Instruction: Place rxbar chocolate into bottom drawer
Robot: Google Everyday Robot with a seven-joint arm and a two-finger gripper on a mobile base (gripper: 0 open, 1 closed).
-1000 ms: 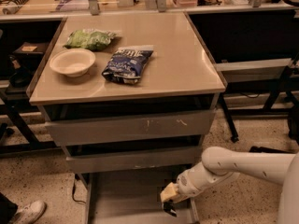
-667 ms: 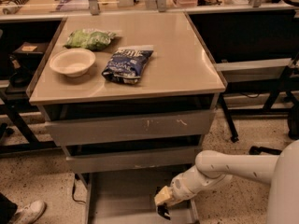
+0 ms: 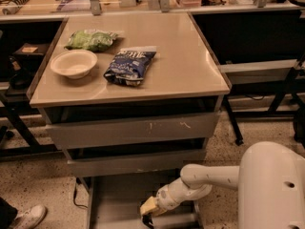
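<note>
The bottom drawer (image 3: 116, 202) is pulled out at floor level under the cabinet, showing a flat grey floor and thin side rails. My gripper (image 3: 147, 216) hangs low over the middle of that floor, at the end of the white arm (image 3: 205, 178) reaching in from the right. A small dark shape sits at the gripper's tip. I cannot tell whether it is the rxbar chocolate. No bar is plain to see elsewhere.
On the cabinet top lie a blue-and-white chip bag (image 3: 129, 67), a green snack bag (image 3: 90, 39) and a white bowl (image 3: 74, 63). Two upper grey drawers (image 3: 133, 130) sit slightly open. A person's white shoe (image 3: 28, 217) is at lower left. My white upper arm is at right.
My arm has swung left and lower, carrying the gripper further in over the bottom drawer's floor. The things on the cabinet top have not moved.
</note>
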